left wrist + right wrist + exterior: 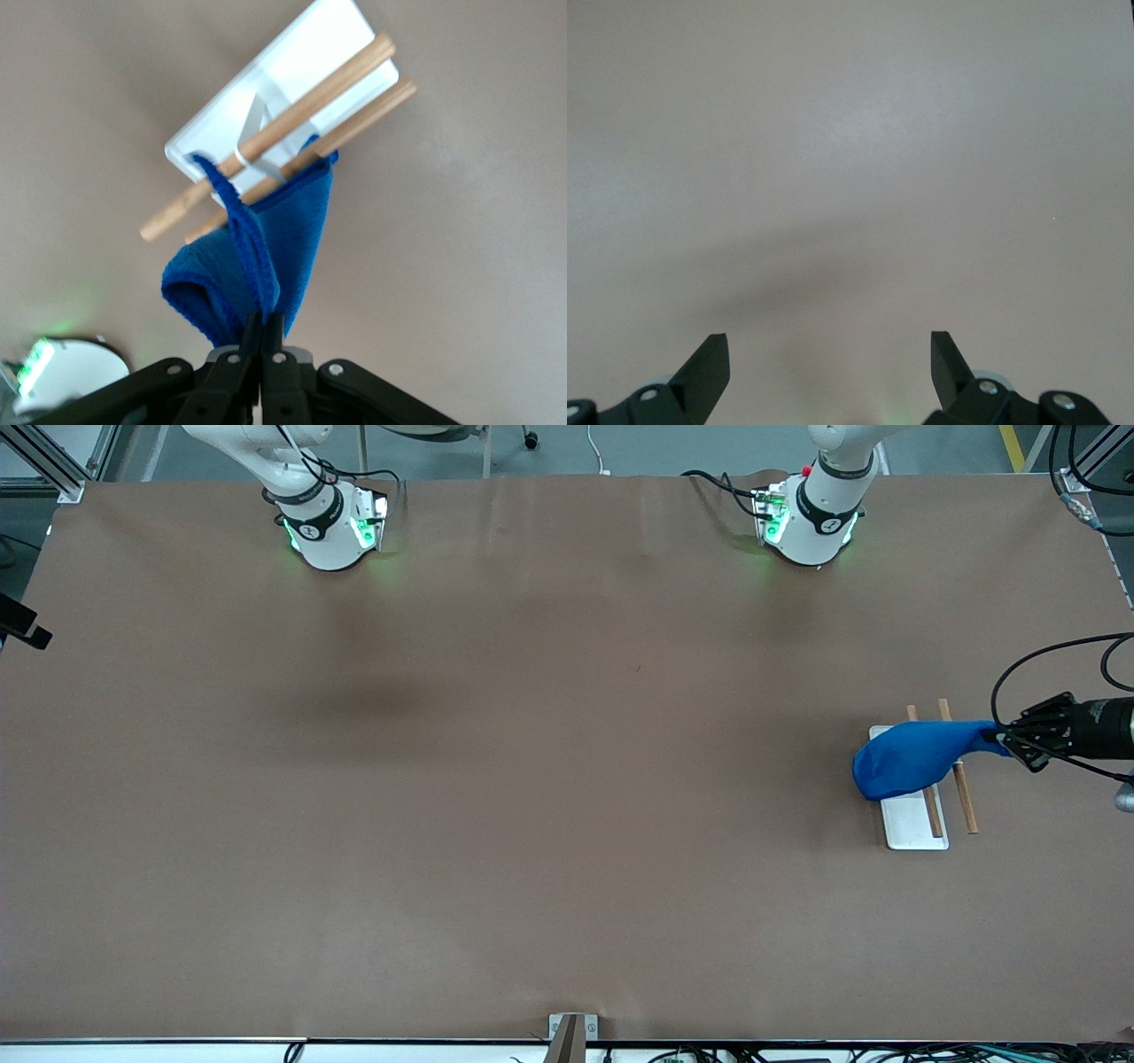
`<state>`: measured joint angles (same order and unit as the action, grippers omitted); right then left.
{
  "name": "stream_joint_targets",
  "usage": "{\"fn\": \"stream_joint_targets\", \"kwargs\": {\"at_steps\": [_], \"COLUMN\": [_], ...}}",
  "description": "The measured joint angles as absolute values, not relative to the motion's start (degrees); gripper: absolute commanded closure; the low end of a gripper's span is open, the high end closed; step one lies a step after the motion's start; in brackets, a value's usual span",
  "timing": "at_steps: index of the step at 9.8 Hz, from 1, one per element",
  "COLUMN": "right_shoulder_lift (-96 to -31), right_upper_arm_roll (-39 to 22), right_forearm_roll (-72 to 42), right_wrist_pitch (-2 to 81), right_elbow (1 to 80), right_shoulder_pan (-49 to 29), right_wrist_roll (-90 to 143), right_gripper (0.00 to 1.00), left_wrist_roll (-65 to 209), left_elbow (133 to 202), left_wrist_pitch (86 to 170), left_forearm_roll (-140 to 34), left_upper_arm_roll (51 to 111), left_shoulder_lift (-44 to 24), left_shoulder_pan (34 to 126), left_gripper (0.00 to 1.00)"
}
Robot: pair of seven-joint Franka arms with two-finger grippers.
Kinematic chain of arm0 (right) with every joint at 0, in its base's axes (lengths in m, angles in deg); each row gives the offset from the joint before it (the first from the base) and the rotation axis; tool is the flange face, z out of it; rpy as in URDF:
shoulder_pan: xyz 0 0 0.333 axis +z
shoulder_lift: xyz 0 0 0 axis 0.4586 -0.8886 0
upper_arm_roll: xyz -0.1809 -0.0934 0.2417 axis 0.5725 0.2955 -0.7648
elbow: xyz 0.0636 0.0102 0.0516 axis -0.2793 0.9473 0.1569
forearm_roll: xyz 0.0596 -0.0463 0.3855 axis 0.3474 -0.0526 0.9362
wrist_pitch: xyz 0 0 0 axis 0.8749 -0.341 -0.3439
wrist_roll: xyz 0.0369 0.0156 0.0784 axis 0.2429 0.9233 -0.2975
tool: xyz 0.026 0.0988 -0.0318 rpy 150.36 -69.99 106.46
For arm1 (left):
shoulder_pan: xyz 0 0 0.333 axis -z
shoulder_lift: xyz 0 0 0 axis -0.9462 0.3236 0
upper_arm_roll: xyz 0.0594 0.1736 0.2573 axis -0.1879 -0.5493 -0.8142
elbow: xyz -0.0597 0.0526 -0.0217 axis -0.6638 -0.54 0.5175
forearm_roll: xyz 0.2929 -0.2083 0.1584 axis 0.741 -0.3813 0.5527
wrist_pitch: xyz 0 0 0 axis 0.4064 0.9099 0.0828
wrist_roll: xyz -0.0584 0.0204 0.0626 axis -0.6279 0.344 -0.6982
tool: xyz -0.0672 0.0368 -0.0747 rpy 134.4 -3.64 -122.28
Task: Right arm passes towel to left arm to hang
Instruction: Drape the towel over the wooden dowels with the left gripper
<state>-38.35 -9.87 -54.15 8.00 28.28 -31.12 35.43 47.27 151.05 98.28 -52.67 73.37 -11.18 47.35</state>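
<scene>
**Left gripper holds the towel over the rack**

The left gripper point(1010, 737) is up in the air at the left arm's end of the table, its fingers pinched together on one end of the towel point(912, 758); in the left wrist view the two black fingertips point(263, 341) meet with the blue cloth point(266, 257) caught between them, and no gap shows; the cloth runs from the grip across to a small rack, where it lies over the two wooden rods point(961, 784); the rounded end bulges out over the white base plate point(912, 824) on the side toward the right arm's end of the table; in the left wrist view the rods point(283, 142) sit side by side on a thin metal bracket point(252, 146) above the plate point(301, 66), and the towel passes over them with a folded edge hanging loose; the rack stands on the brown table cover point(532, 779), well apart from both arm bases.

The right arm point(301, 487) waits near its base; only its lower links and a black part of its gripper end show in the front view; in the right wrist view the right gripper point(830, 359) has its fingers spread wide, holding nothing, over bare brown table point(850, 177); the left arm's base point(811, 522) glows green and bears a small red knob point(806, 470).
</scene>
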Motion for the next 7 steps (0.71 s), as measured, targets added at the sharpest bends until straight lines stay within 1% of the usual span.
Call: {"fn": "stream_joint_targets", "kwargs": {"at_steps": [3, 5, 7], "right_shoulder_lift": [-38.61, -38.64, -38.64], "right_upper_arm_roll": [-10.72, -10.69, -10.68], "right_forearm_roll": [-54.74, -54.75, -54.75], "right_wrist_pitch": [8.26, 8.63, 8.66], "right_elbow": [28.27, 28.25, 28.24], "right_shoulder_pan": [-31.12, -31.16, -31.18], "right_wrist_roll": [35.43, 35.43, 35.43], "right_gripper": [0.0, 0.0, 0.0], "left_wrist_roll": [53.55, 57.61, 62.24], "left_elbow": [149.11, 149.11, 149.12], "left_wrist_pitch": [101.28, 104.59, 106.12], "left_forearm_roll": [-47.54, -45.11, -44.32], "left_upper_arm_roll": [73.62, 73.51, 73.25], "left_shoulder_lift": [-11.01, -10.51, -9.1], "left_shoulder_pan": [47.76, 47.41, 45.75], "left_gripper": [0.99, 0.99, 0.99]}}
